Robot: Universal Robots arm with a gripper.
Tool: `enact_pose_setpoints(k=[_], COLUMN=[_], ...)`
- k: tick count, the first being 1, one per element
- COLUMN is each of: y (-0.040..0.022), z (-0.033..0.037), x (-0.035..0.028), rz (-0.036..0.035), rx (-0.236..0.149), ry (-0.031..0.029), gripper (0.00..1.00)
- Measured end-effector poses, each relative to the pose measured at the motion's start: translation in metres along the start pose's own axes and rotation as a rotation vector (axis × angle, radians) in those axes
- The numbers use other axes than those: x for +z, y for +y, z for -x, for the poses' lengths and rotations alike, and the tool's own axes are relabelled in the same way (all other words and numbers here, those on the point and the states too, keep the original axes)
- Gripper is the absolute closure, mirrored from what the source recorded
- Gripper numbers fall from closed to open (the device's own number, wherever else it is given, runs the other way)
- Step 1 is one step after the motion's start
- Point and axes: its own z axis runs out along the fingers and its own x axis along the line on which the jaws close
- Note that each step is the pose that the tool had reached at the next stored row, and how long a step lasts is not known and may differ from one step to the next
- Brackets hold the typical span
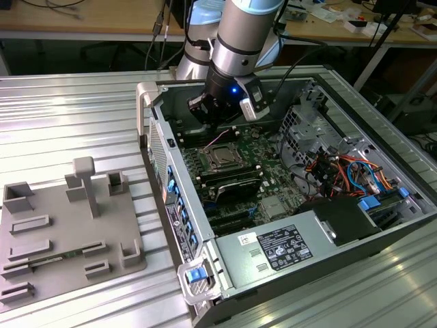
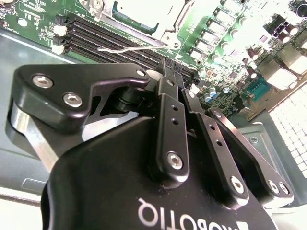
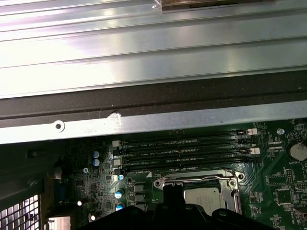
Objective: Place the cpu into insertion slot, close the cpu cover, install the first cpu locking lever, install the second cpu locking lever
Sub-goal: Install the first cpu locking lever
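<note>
My gripper (image 1: 213, 124) hangs shut and empty just above the motherboard, beside the far edge of the insertion slot (image 1: 222, 158). The cpu (image 3: 207, 197) lies in the slot with its silver top showing. The cpu cover (image 3: 192, 178) lies flat around it as a metal frame. A thin wire locking lever (image 2: 129, 48) stands swung out over the black memory slots (image 2: 110, 40), unlatched; in the exterior view the lever (image 1: 217, 139) slants up from the socket toward my fingers. In the second wrist view the fingertips (image 2: 171, 72) meet just short of that lever.
The open case wall (image 1: 160, 147) rises on the exterior view's left. A grey power supply box (image 1: 273, 249) sits near the front, with a cable bundle (image 1: 341, 171) and drive cage (image 1: 307, 116) on the right. A grey fixture tray (image 1: 61, 232) lies outside the case.
</note>
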Motion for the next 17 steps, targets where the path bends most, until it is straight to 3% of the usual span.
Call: enact_pose_setpoints(k=[7, 10, 14, 17], y=[0.0, 0.0001, 0.0026, 0.0031], z=[0.0009, 0.0051, 0.0178, 0.0199], x=[0.0015, 0.0036, 0.0068, 0.0074], rz=[-0.001, -0.0015, -0.0029, -0.0029], rx=[0.0, -0.011, -0.024, -0.037], ry=[-0.0001, 0.0009, 0.0021, 0.0031], gripper=[0.89, 0.89, 0.89, 0.89])
